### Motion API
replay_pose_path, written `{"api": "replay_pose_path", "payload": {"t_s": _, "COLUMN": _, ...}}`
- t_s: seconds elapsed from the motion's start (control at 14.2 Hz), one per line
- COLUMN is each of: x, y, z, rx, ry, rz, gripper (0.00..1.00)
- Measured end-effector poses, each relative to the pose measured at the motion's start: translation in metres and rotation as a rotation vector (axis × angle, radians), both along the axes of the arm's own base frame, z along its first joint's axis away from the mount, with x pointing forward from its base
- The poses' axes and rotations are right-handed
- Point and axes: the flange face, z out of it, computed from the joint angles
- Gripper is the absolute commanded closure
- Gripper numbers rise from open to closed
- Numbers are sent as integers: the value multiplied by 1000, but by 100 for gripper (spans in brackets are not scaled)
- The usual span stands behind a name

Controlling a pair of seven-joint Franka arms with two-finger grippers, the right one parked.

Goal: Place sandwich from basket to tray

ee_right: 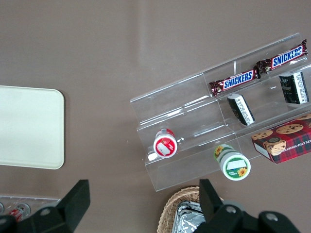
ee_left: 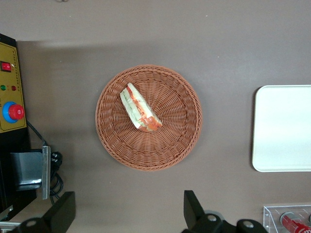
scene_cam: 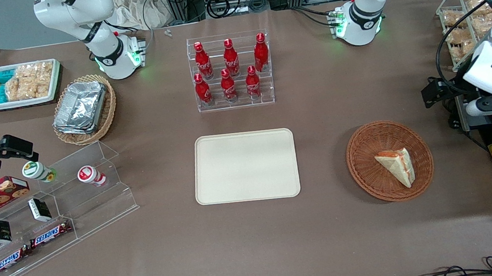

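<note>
The gripper (ee_left: 126,213) hangs spread wide and empty, high above the basket (ee_left: 148,117). It should descend centred on the sandwich (ee_left: 140,108), fingers straddling the wedge's narrow width, clear of the wicker rim.

Left arm raised, pincer (ee_left: 129,213) spread wide, pointing straight down

Even, bright overhead light is seen throughout. Soft shadows are cast beside the basket (scene_cam: 390,161) and tray (scene_cam: 245,166). Glare is caught on the foil containers (scene_cam: 80,107) and the acrylic stand (ee_right: 214,116). Everything is kept sharp; the gripper (ee_left: 129,213) is silhouetted dark.
</note>
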Motion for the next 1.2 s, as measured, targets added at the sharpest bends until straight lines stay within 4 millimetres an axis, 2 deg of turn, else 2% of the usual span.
{"api": "replay_pose_path", "payload": {"t_s": 0.28, "x": -3, "y": 1, "z": 0, "rx": 3, "ry": 23, "rz": 16, "gripper": 0}}
{"api": "replay_pose_path", "payload": {"t_s": 0.71, "x": -3, "y": 7, "z": -13, "rx": 5, "ry": 84, "rz": 148, "gripper": 0}}
{"api": "replay_pose_path", "payload": {"t_s": 0.85, "x": 3, "y": 11, "z": -40, "rx": 12, "ry": 152, "rz": 192, "gripper": 0}}
{"api": "replay_pose_path", "payload": {"t_s": 0.99, "x": 24, "y": 13, "z": -81, "rx": 9, "ry": 177, "rz": 269, "gripper": 0}}
{"api": "replay_pose_path", "payload": {"t_s": 1.2, "x": 48, "y": 13, "z": -148, "rx": -2, "ry": 161, "rz": 502, "gripper": 0}}
